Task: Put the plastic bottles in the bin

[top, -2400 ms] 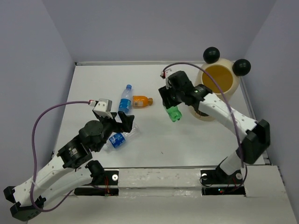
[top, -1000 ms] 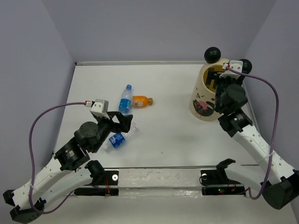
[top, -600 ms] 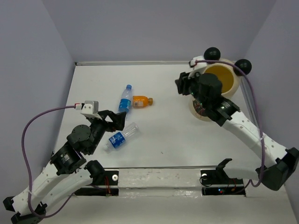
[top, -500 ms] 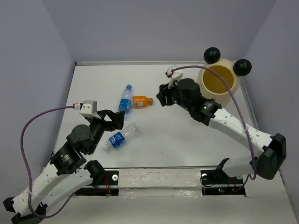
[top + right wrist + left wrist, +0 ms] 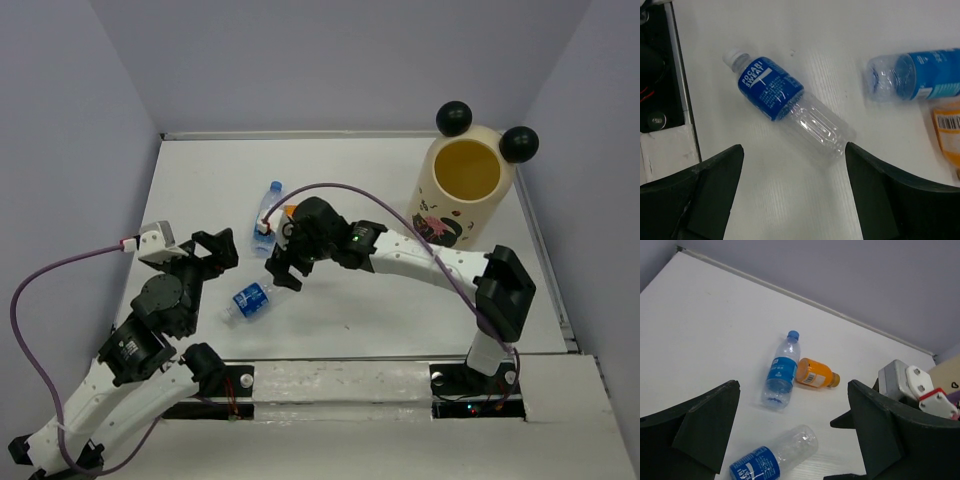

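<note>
Three plastic bottles lie on the white table. A clear one with a dark blue label [image 5: 252, 298] [image 5: 785, 102] [image 5: 772, 455] lies nearest the arms. A second clear bottle with a lighter blue label [image 5: 268, 203] [image 5: 780, 371] [image 5: 915, 75] lies farther back, with an orange bottle [image 5: 815, 373] [image 5: 947, 130] beside it. The cream bin [image 5: 447, 210] with black ball ears stands at the back right. My right gripper [image 5: 285, 265] [image 5: 795, 175] hovers open just over the near clear bottle, nothing between its fingers. My left gripper [image 5: 220, 252] [image 5: 792, 425] is open and empty, left of that bottle.
The right arm [image 5: 410, 255] stretches across the middle of the table from its base at the right. Grey walls close in the table at the back and both sides. The right wrist's camera housing [image 5: 912, 385] shows at the right of the left wrist view.
The right arm has swung from the bin leftward to above the near clear bottle; it held a green bottle earlier, which is gone. The left arm has drawn back a little.
</note>
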`<state>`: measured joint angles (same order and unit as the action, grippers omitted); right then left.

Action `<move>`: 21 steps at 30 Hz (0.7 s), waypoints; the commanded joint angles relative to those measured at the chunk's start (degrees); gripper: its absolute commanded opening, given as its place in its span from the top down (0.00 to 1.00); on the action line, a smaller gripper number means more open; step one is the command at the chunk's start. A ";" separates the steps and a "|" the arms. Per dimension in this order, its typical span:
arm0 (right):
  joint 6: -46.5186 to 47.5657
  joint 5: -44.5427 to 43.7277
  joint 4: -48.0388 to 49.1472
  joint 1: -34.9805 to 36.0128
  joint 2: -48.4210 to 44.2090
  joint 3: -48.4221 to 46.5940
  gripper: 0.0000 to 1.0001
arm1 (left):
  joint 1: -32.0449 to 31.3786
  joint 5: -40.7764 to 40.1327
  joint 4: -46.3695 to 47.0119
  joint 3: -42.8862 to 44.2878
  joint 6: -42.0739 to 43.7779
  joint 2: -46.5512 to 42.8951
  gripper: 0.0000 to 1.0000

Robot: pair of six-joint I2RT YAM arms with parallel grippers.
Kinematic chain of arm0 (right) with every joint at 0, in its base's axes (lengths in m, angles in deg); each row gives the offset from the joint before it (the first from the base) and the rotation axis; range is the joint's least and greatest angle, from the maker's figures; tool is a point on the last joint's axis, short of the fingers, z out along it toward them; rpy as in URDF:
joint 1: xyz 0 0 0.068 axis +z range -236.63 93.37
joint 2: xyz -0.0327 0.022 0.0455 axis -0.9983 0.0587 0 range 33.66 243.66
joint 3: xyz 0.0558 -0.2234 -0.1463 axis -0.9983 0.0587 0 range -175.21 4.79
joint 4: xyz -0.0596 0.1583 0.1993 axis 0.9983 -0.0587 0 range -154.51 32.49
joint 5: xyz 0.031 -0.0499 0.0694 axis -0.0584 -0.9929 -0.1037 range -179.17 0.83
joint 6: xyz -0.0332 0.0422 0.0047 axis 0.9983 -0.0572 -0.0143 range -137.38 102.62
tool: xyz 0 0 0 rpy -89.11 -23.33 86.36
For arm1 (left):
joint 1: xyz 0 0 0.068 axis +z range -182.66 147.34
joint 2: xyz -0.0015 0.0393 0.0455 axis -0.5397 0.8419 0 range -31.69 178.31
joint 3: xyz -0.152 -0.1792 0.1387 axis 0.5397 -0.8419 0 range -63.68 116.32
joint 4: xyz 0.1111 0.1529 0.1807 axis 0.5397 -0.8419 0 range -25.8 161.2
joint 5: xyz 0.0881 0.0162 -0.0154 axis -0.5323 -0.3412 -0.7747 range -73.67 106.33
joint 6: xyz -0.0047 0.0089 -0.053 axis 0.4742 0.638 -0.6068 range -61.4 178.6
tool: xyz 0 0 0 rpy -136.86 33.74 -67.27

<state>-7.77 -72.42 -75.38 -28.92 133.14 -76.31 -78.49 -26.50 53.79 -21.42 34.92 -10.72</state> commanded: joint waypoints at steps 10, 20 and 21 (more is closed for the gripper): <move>13.51 0.21 -4.28 8.56 16.87 -17.15 0.11 | 0.47 -19.92 -5.53 2.31 -9.19 -12.43 0.02; 14.39 -0.76 -4.63 9.08 25.58 -22.26 0.11 | 0.56 -16.32 -2.63 0.89 -6.64 -12.19 0.02; 14.21 -0.58 -4.63 9.08 26.46 -22.61 0.11 | 0.56 -15.71 -2.19 0.89 -6.47 -11.83 0.02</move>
<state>5.45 -72.68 -79.81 -20.18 157.77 -95.41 -78.29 -42.15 48.68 -20.37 28.34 -25.85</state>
